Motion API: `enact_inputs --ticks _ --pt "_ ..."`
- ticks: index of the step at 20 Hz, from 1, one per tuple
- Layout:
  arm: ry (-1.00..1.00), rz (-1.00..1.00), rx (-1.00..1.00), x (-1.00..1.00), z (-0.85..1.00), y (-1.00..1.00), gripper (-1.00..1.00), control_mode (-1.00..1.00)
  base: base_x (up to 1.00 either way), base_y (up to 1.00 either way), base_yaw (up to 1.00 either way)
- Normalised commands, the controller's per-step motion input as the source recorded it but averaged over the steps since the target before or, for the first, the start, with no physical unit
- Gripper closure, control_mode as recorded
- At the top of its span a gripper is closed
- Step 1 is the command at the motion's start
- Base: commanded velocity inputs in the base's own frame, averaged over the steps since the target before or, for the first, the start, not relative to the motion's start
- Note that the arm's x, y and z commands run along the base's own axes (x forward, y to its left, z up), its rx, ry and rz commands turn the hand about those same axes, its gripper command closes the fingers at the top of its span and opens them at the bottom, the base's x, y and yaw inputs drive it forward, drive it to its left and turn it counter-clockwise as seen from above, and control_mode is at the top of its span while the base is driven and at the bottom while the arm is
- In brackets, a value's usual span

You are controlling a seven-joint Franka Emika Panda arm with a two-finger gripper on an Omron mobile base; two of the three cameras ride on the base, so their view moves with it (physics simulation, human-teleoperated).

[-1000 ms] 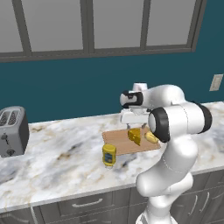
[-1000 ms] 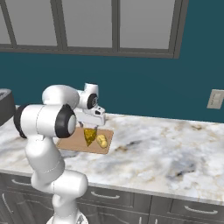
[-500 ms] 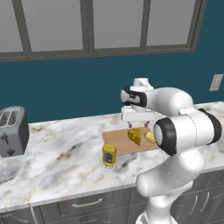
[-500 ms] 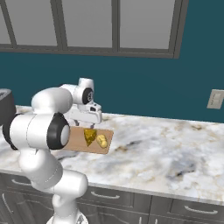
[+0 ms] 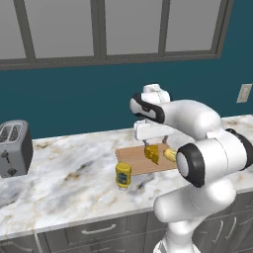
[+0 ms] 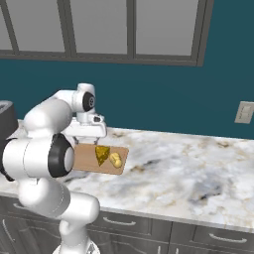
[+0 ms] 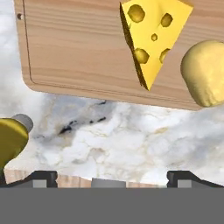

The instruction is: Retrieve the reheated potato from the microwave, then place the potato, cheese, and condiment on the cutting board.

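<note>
Veined marble counter (image 5: 74,173), holed cheese wedge (image 7: 153,35)

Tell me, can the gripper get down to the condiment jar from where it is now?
Probably yes. The gripper hangs open over the marble in front of the cutting board, and the condiment jar stands alone on the marble counter just off the board's front edge, nothing around or over it.

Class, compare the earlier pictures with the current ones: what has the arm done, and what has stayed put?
The arm's elbow swung forward toward the cameras, while the open pincer moved up and toward them, off the cutting board's front edge; nothing was taken hold of. The cheese and potato lie on the board as before, and the condiment remains on the counter beside it.
</note>
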Motion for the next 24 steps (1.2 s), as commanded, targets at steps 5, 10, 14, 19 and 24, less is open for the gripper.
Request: enact_inputs --ticks 5,10,14,19,24 --pt "0.01 0.22 0.01 -0.57 0.11 0.16 -1.00 -1.00 0.00 0.00 0.00" --pt "0.00 0.11 0.11 -0.53 0.12 0.10 -1.00 -1.00 0.00 0.00 0.00" --pt "0.00 0.00 0.20 -0.34 0.25 0.09 -1.00 -1.00 0.00 0.00 0.00" --pt "0.00 0.00 0.12 -0.18 0.23 0.20 -1.00 -1.00 0.00 0.00 0.00" --pt "0.00 0.00 0.00 -0.08 0.26 0.20 -1.00 -1.00 0.00 0.00 0.00"
